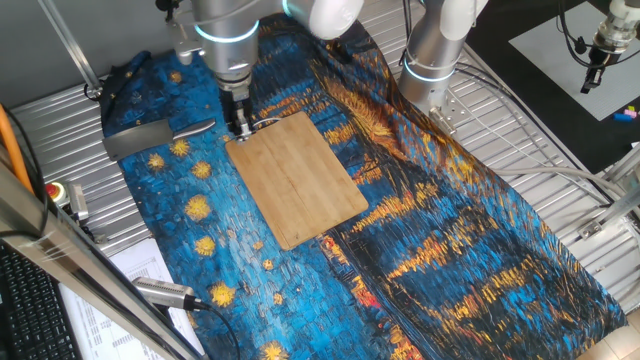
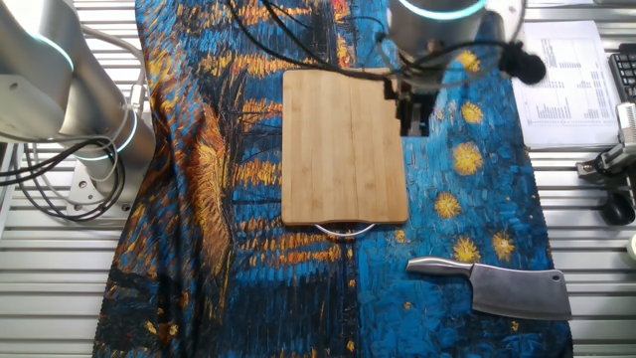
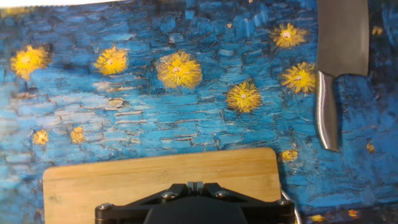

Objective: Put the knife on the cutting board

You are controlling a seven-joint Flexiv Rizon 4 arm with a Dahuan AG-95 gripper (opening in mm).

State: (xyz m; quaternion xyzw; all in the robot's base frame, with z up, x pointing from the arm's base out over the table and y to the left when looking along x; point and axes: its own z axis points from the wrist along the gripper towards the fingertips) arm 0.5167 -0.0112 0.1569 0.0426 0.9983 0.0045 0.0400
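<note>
The knife [image 1: 150, 137], an all-metal cleaver with a dull-grey blade and silvery handle, lies on the blue painted cloth left of the cutting board [image 1: 298, 178]. In the other fixed view the knife [image 2: 502, 285] lies below and right of the board [image 2: 343, 144]. In the hand view the knife [image 3: 336, 56] is at the top right and the board [image 3: 155, 177] at the bottom. My gripper [image 1: 242, 126] hangs over the board's edge on the knife's side, at the end with the wire loop, also seen in the other fixed view [image 2: 414, 124]. Its fingers [image 3: 194, 185] are closed together and hold nothing.
A second arm's base [image 1: 432, 70] stands at the back on the cloth's edge. Paper sheets [image 2: 571, 70] and a microphone-like tool [image 1: 170, 293] lie beside the cloth. A red button [image 1: 55, 190] sits at the left. The wire loop [image 2: 345, 230] sticks out from the board's end.
</note>
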